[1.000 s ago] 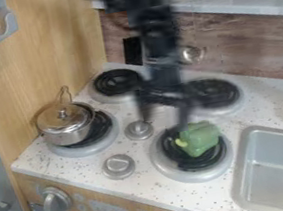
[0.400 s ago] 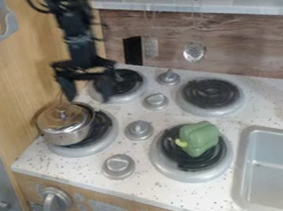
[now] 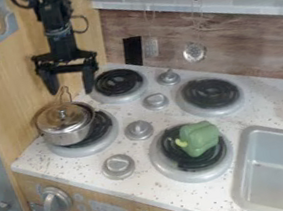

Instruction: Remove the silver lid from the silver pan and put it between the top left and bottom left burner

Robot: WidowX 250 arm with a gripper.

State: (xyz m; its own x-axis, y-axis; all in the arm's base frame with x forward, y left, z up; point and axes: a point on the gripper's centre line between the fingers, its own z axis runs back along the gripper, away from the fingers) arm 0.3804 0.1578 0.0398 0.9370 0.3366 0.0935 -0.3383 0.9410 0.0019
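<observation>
While the gripper (image 3: 72, 90) hangs with its two fingers spread wide, the silver lid (image 3: 63, 118) sits on the silver pan (image 3: 72, 135) below it. Under the gripper, the pan rests on the bottom left burner (image 3: 108, 138). A green pepper (image 3: 201, 138) lies on another burner (image 3: 181, 169), lower and to the gripper's right in view.

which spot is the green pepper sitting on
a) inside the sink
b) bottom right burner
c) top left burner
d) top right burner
b, the green pepper rests on the black coil of the bottom right burner, beside the sink
</observation>
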